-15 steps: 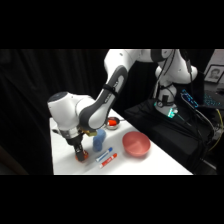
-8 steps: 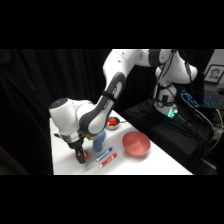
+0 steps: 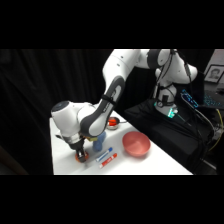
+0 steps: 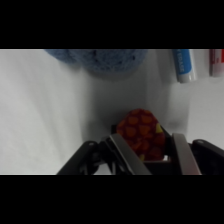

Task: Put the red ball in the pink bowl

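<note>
Two fingers [image 4: 180,150] astride the red ball [image 4: 141,132] on the table [image 4: 45,110].

Red ball [image 4: 142,132]: mottled, matt. Pink bowl [image 3: 136,143]: smooth plastic. Counter [image 4: 40,115]: smooth, matt white. Blue object [image 4: 107,61], top of frame: rough, knitted-looking.

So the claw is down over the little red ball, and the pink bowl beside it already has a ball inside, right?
Not quite. The gripper is down at the red ball, fingers either side, but the pink bowl is empty, as the side view shows.
</note>
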